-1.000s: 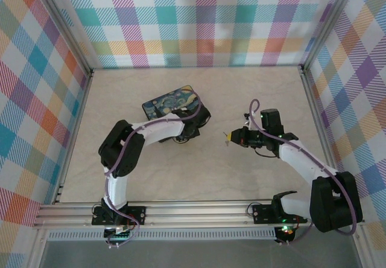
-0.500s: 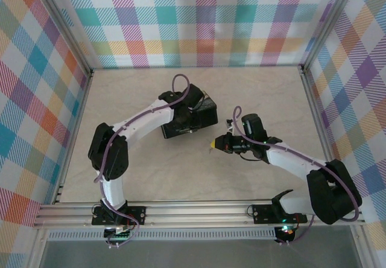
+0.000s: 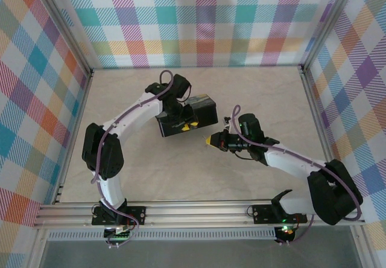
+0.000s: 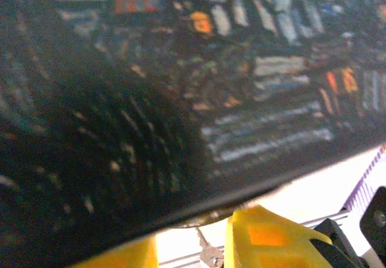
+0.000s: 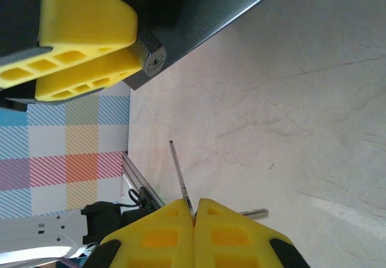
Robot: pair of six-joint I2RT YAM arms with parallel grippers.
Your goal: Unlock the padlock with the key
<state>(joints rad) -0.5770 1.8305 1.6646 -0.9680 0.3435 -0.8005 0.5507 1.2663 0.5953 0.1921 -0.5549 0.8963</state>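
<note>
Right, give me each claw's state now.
Left claw: closed on the padlock.
Right claw: closed on the key.

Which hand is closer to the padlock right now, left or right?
Left. The left hand grips the padlock at the edge of the box. The right hand holds the key apart from it, tip pointing roughly toward the keyhole.

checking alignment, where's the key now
Right wrist view: the key is pinched in the right end effector at bottom centre, apart from the padlock at upper left.
</note>
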